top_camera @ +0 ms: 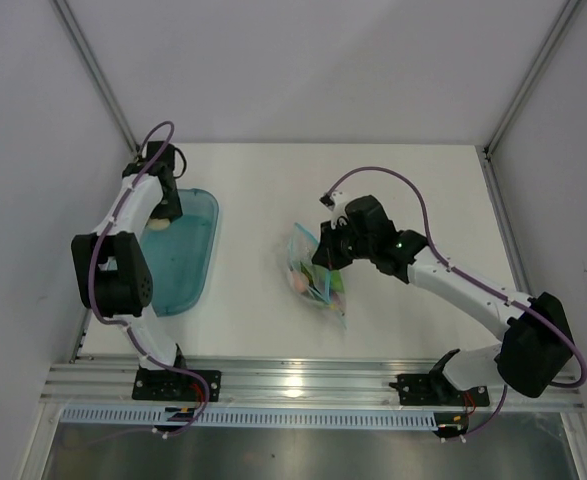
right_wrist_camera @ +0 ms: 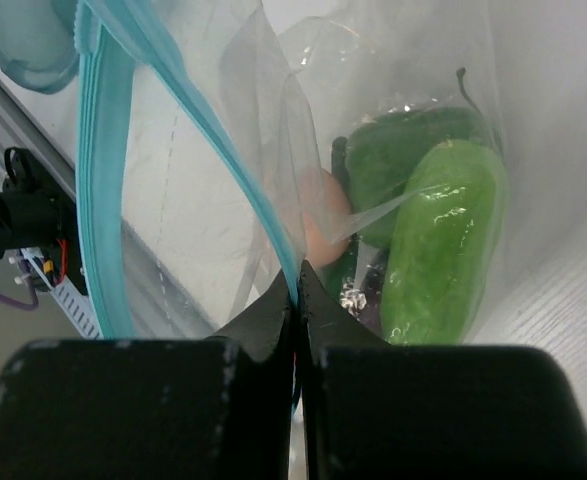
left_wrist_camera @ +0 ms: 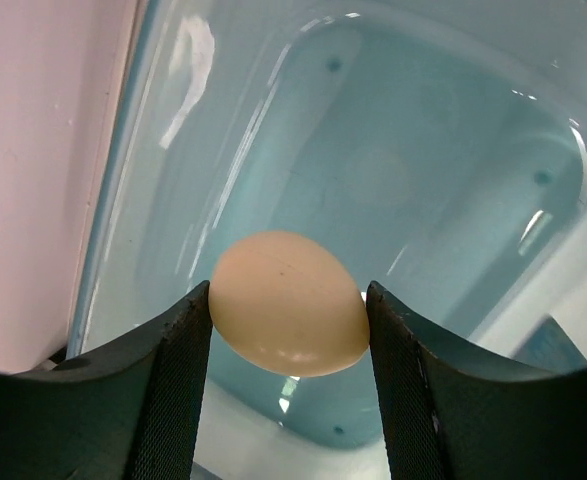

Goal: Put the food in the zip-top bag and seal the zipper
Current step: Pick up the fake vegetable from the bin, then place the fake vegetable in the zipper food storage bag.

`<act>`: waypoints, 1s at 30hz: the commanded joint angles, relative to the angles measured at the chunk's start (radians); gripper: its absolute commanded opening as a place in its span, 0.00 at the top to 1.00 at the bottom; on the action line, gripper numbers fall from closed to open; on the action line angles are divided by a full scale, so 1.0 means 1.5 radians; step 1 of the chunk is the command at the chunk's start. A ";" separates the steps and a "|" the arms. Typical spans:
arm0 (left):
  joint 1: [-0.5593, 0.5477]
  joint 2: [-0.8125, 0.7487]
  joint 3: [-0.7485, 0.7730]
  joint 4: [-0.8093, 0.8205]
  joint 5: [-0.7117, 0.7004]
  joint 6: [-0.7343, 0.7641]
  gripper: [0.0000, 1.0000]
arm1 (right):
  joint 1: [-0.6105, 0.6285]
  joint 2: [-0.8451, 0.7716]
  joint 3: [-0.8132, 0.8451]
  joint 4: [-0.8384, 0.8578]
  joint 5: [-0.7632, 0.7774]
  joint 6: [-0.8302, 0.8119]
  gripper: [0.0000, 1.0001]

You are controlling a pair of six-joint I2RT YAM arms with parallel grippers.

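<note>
**Left and right wrist views: egg gripped over the tray, bag mouth pinched**

The left claw [left_wrist_camera: 285,295] pinches a pale orange egg-shaped piece [left_wrist_camera: 285,265] between its two fingers, above the translucent blue tray [left_wrist_camera: 453,150]. The right claw [right_wrist_camera: 298,272] is pressed together on the teal zipper [right_wrist_camera: 98,170] of the zip-top bag [top_camera: 318,275], near the middle of the white surface [top_camera: 393,180]. The zipper's two strips stand apart. Green food pieces [right_wrist_camera: 443,240] lie inside the bag

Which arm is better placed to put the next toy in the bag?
Probably left: the left fingers hold a pale orange egg-shaped toy over the translucent blue tray; the right fingers are pinching the teal zipper strip of the clear bag.
</note>
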 commanded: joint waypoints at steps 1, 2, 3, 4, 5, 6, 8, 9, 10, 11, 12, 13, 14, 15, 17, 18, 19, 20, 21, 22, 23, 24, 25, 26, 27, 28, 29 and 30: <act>-0.025 -0.070 -0.013 -0.019 0.018 -0.022 0.83 | 0.006 0.010 0.066 -0.016 0.021 0.004 1.00; -0.029 -0.077 -0.014 -0.022 0.023 -0.023 0.84 | 0.007 0.010 0.074 -0.019 0.025 0.003 1.00; -0.029 -0.090 -0.014 -0.026 0.023 -0.025 0.84 | 0.008 0.012 0.088 -0.023 0.029 0.004 1.00; -0.032 -0.096 -0.012 -0.032 0.023 -0.025 0.84 | 0.009 0.015 0.094 -0.031 0.032 0.004 1.00; -0.051 -0.102 -0.012 -0.035 0.025 -0.027 0.84 | 0.011 0.017 0.101 -0.033 0.035 0.005 1.00; -0.061 -0.116 -0.013 -0.040 0.026 -0.028 0.84 | 0.012 0.019 0.112 -0.040 0.038 0.005 1.00; -0.071 -0.132 -0.012 -0.047 0.025 -0.033 0.84 | 0.015 0.028 0.122 -0.046 0.044 0.005 1.00; -0.082 -0.147 -0.012 -0.051 0.029 -0.035 0.84 | 0.017 0.032 0.127 -0.050 0.047 0.004 1.00; -0.087 -0.155 -0.007 -0.053 0.032 -0.037 0.84 | 0.018 0.040 0.136 -0.052 0.048 0.005 1.00; -0.094 -0.162 -0.012 -0.061 0.034 -0.040 0.84 | 0.021 0.046 0.139 -0.053 0.049 0.005 1.00; -0.109 -0.170 -0.012 -0.065 0.035 -0.044 0.84 | 0.021 0.050 0.143 -0.054 0.051 0.006 1.00; -0.116 -0.182 -0.009 -0.069 0.034 -0.045 0.84 | 0.022 0.054 0.146 -0.054 0.053 0.006 1.00; -0.124 -0.188 -0.008 -0.075 0.034 -0.048 0.84 | 0.023 0.060 0.147 -0.054 0.055 0.006 1.00; -0.141 -0.194 -0.007 -0.079 0.035 -0.050 0.84 | 0.024 0.063 0.148 -0.053 0.057 0.008 1.00; -0.161 -0.208 -0.003 -0.088 0.033 -0.059 0.84 | 0.025 0.070 0.151 -0.051 0.057 0.011 1.00; -0.183 -0.214 -0.003 -0.099 0.031 -0.062 0.84 | 0.026 0.073 0.151 -0.050 0.058 0.013 1.00; -0.195 -0.219 0.003 -0.104 0.031 -0.066 0.84 | 0.026 0.076 0.153 -0.051 0.060 0.013 1.00; -0.207 -0.226 0.009 -0.109 0.031 -0.074 0.84 | 0.027 0.079 0.159 -0.052 0.062 0.014 1.00; -0.230 -0.229 0.013 -0.120 0.028 -0.079 0.84 | 0.027 0.084 0.162 -0.054 0.064 0.013 1.00; -0.244 -0.232 0.026 -0.124 0.028 -0.082 0.84 | 0.027 0.086 0.164 -0.056 0.068 0.013 1.00; -0.256 -0.235 0.035 -0.131 0.029 -0.093 0.84 | 0.028 0.087 0.169 -0.057 0.069 0.014 1.00; -0.282 -0.236 0.041 -0.139 0.027 -0.098 0.84 | 0.028 0.092 0.171 -0.060 0.072 0.015 1.00; -0.295 -0.237 0.065 -0.154 0.024 -0.102 0.84 | 0.028 0.093 0.174 -0.063 0.072 0.016 1.00; -0.308 -0.239 0.075 -0.162 0.024 -0.111 0.84 | 0.028 0.093 0.177 -0.065 0.076 0.016 1.00; -0.331 -0.243 0.081 -0.167 0.026 -0.116 0.84 | 0.028 0.095 0.182 -0.070 0.076 0.016 1.00; -0.341 -0.246 0.101 -0.175 0.032 -0.121 0.84 | 0.028 0.093 0.184 -0.070 0.077 0.017 1.00; -0.361 -0.251 0.107 -0.178 0.036 -0.129 0.84 | 0.028 0.094 0.188 -0.072 0.079 0.017 1.00; -0.372 -0.255 0.113 -0.181 0.039 -0.135 0.84 | 0.028 0.093 0.191 -0.073 0.080 0.017 1.00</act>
